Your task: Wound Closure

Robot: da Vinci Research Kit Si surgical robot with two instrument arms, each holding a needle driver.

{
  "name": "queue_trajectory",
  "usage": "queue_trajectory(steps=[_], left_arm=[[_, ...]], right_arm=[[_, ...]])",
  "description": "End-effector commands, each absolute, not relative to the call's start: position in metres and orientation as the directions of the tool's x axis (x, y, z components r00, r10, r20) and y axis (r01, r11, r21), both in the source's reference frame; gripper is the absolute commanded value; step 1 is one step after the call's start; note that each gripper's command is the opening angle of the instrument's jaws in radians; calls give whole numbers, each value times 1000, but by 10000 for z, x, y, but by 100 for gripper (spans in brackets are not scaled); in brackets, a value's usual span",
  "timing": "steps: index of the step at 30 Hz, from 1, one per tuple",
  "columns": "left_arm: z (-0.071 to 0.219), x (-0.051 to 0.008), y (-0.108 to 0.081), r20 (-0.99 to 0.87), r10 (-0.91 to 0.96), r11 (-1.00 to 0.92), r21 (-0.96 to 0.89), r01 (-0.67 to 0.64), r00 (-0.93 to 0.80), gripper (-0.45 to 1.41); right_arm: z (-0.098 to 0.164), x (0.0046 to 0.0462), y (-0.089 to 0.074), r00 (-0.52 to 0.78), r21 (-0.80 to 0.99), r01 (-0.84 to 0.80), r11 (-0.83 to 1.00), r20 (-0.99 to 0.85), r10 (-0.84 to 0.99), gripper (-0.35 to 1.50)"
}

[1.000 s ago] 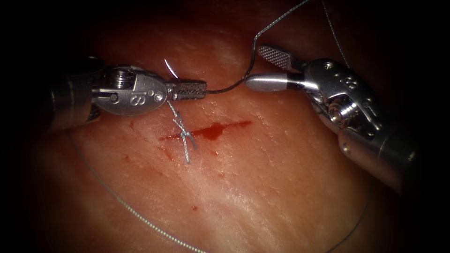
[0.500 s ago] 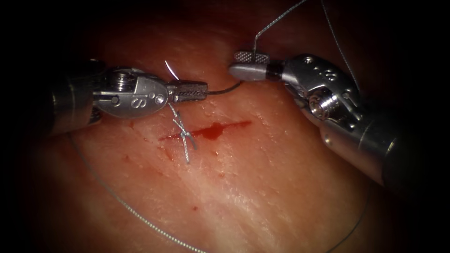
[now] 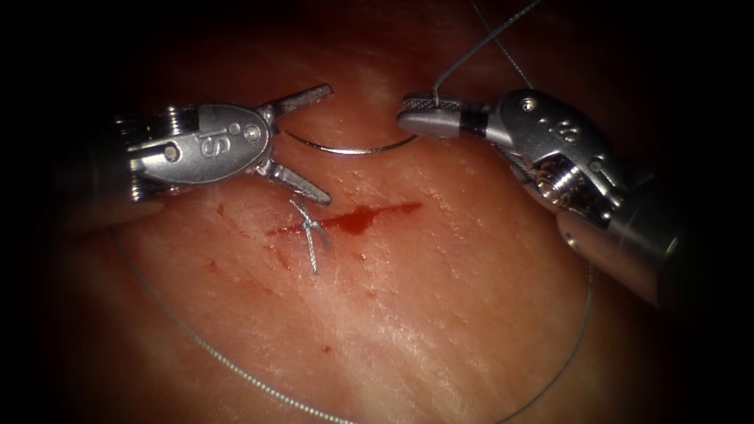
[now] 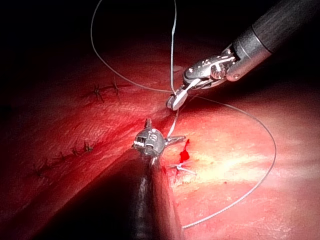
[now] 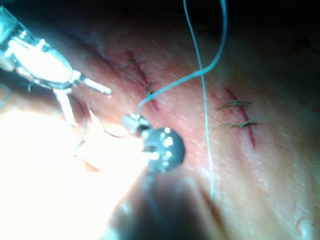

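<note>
My left tool (image 3: pixel 305 146) stands with its jaws wide open and empty, just left of the needle's tip. The curved needle (image 3: pixel 345 149) hangs free above the tissue (image 3: pixel 440 298), above the cut (image 3: pixel 353 221), and is not in the tissue. My right tool (image 3: pixel 428 111) is shut on the needle at its thread end. From those jaws the thread (image 3: pixel 479 43) runs up and away. A knotted stitch (image 3: pixel 311 234) with short cut ends crosses the cut's left part. The left wrist view has the right tool (image 4: pixel 175 101) above the open left tool (image 4: pixel 165 132).
Red fluid (image 3: pixel 360 220) pools in the cut. A long slack loop of thread (image 3: pixel 236 367) sweeps round the tissue's lower part and up the right side. Older stitched cuts (image 4: pixel 105 90) (image 5: pixel 236 118) lie farther off on the tissue.
The right jaws closed on the needle's thread end. Then the left jaws opened, let the needle go and drew back a little to the left. The needle now hangs from the right tool.
</note>
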State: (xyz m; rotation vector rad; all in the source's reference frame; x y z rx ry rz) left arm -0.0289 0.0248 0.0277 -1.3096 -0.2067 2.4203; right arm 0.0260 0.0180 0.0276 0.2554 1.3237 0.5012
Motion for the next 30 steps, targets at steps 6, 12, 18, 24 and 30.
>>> queue_trajectory(steps=[6,12,18,24,30], left_arm=[[264,-284,291,-638,628,-775,-565,-283,-446,79],[272,-283,294,-524,670,-709,-663,-241,-526,82],[294,-286,269,-461,678,-656,-731,-188,-572,82],[310,-292,250,-439,699,-614,-773,-159,-565,79],[322,-302,249,-419,704,-592,-792,-148,-573,76]], right_arm=[[272,266,179,219,273,-60,960,-935,280,-35],[259,271,175,241,95,82,992,-968,73,-35],[248,280,173,225,8,179,984,-974,-33,-35],[248,298,167,211,-45,247,968,-972,-99,-35],[246,310,153,178,-98,302,948,-971,-157,-35]])
